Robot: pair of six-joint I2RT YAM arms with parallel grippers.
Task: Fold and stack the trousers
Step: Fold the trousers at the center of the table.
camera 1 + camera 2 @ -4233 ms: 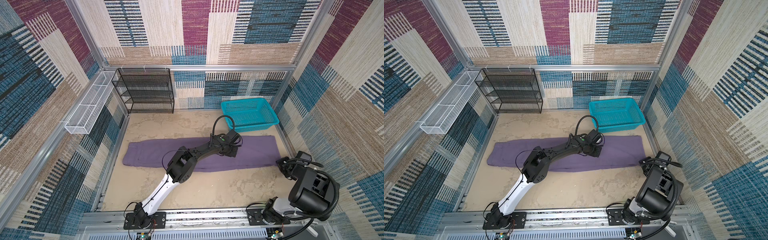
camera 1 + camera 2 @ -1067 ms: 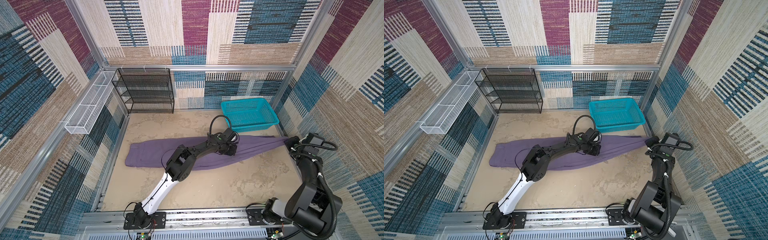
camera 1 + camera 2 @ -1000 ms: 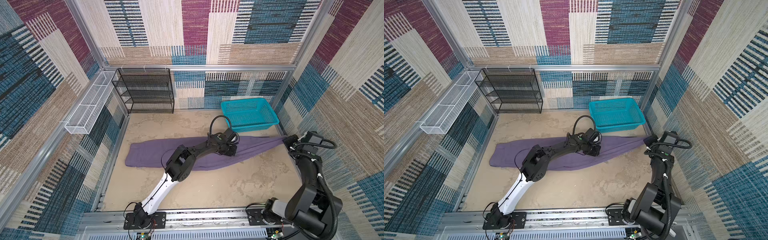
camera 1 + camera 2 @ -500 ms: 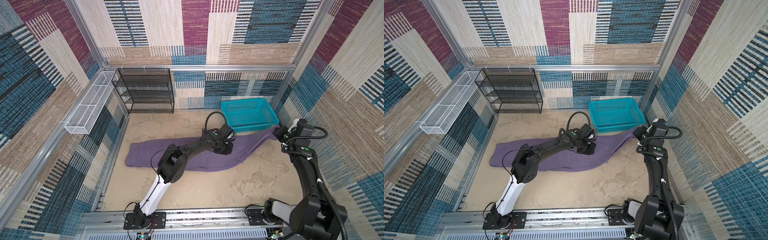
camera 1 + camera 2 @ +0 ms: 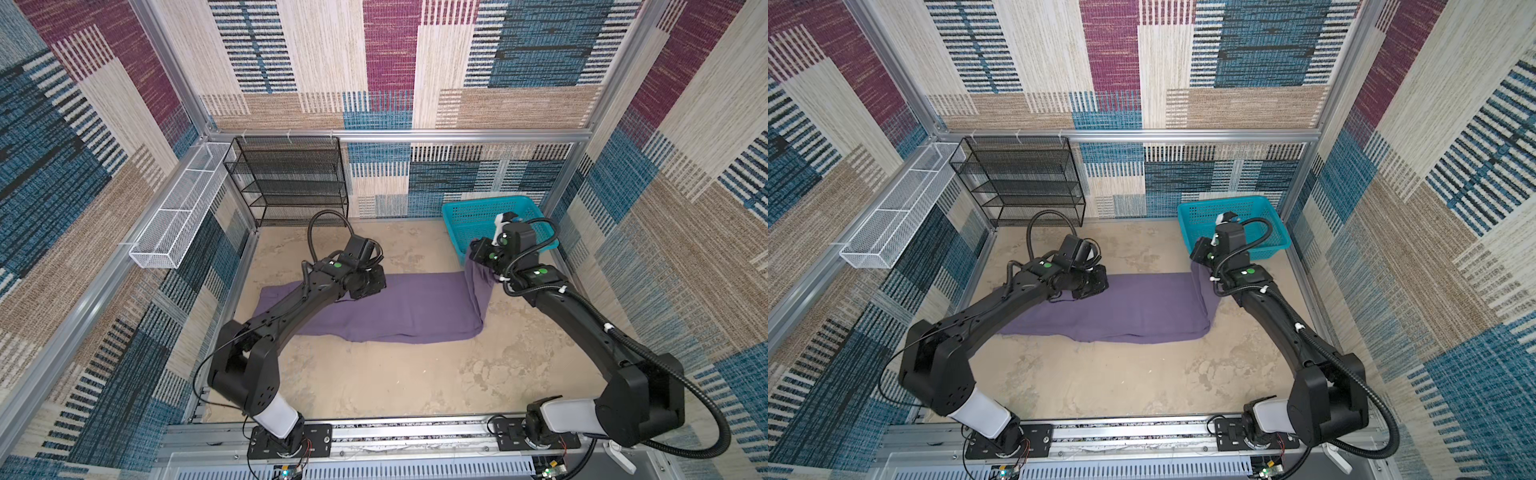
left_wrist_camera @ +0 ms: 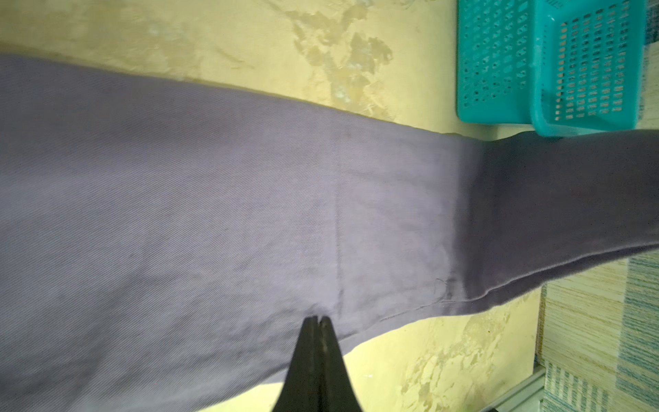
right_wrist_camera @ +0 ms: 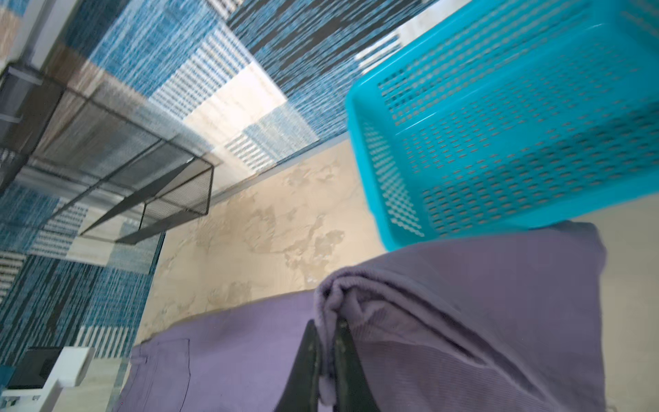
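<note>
Top view: plain lavender-grey trousers (image 5: 415, 307)

teal basket (image 5: 460, 226), black rack (image 5: 286, 183), white tray (image 5: 178, 226).

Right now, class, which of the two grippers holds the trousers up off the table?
The right gripper: it pinches one end of the trousers, raised near the blue basket. The left gripper is shut, its tips above cloth lying flat.
</note>
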